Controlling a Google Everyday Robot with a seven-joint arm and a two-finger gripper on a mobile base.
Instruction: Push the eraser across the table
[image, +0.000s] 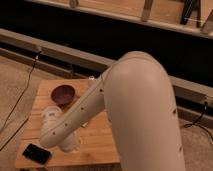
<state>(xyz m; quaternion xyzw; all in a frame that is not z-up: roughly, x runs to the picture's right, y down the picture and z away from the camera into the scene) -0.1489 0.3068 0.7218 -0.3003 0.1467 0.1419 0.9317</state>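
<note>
Over most of the view: big white arm (135, 115), bent down & to the left above small wood table (102, 144); on far side of table top, dark red bowl (64, 94); at low end of arm, gripper (71, 144), down close to the wood near front edge; closed but not all the way, prob. on some thing, can't see what; just left of gripper, by front left corner, eraser (36, 153), flat & black, lying on the wood; can't tell if touching gripper or w/ a small gap.

Prob. start of the push; eraser not yet out across the top. To do it well: keep gripper closed, so as to push w/ one firm tip; stay low, almost on the wood, so as not to ride up over the flat block; meet eraser near mid of one side, so as not to spin it; go slow & straight. Watch the edges: eraser v. near left & front rim, so a shove from the right could knock it off; better to get round to the rim side & push toward the bare wood; steer away from bowl.

Count, big to small: 1 arm; 1 table; 1 bowl; 1 gripper; 1 eraser; 2 thin dark cords (20, 107), 1 each side of table.
</note>
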